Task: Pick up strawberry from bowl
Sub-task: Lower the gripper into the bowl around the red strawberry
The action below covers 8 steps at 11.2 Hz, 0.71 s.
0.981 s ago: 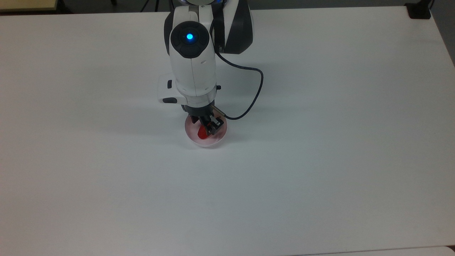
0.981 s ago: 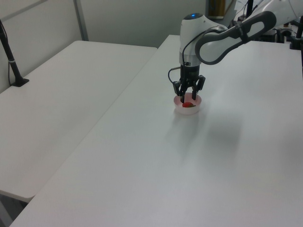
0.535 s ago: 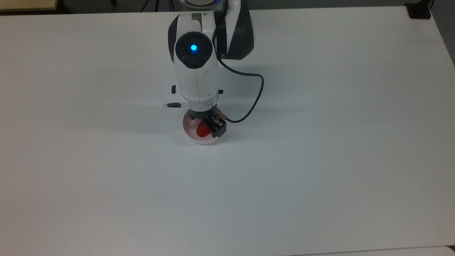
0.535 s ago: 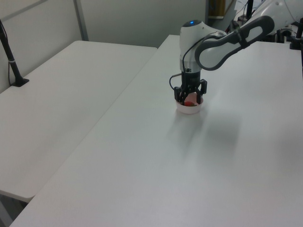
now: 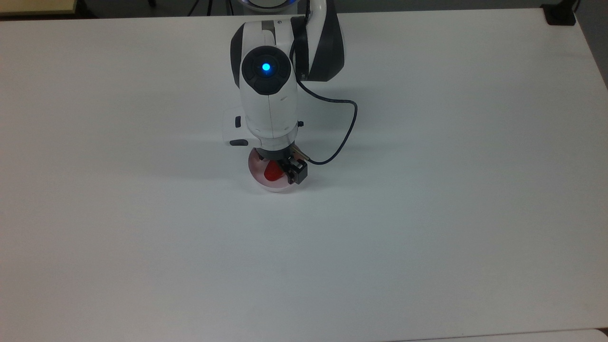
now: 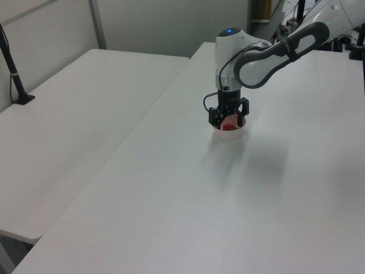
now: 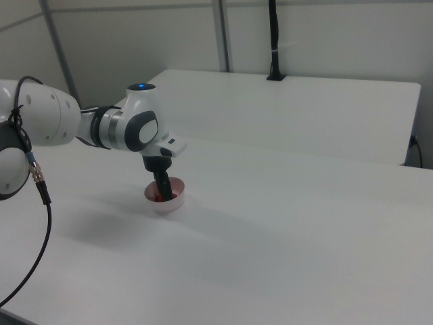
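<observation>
Tool [image 6: 228, 121]: lowered into pale pink bowl [image 5: 275, 186] on white counter [image 5: 427, 213]; fingers spread, flanking red strawberry [image 5: 272, 172], not clamped.

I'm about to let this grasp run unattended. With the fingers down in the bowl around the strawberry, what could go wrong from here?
1. The gripper reaches down inside the small bowl; a finger might catch the rim and drag or tip the bowl when lifting.
2. The strawberry is tapered and lies tilted between open fingers, so it may squirt out sideways as they close.
3. The bowl sits loose on the smooth table, so it could slide under a push.
</observation>
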### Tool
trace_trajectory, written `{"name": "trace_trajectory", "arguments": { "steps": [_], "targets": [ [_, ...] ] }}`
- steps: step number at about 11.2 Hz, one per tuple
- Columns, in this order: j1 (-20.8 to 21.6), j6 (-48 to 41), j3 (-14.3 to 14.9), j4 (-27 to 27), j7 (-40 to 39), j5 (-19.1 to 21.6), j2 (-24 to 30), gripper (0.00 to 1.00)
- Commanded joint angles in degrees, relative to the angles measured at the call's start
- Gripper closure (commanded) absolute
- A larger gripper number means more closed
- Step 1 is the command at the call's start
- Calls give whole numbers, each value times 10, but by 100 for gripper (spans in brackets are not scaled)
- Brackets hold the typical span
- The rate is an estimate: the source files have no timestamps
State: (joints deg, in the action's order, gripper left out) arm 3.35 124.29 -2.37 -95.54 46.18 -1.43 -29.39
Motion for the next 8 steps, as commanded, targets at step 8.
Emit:
{"name": "trace_trajectory", "arguments": {
  "steps": [8],
  "targets": [
    [2, -8, 3, 0, -34, -2, 30, 50]
  ]
}}
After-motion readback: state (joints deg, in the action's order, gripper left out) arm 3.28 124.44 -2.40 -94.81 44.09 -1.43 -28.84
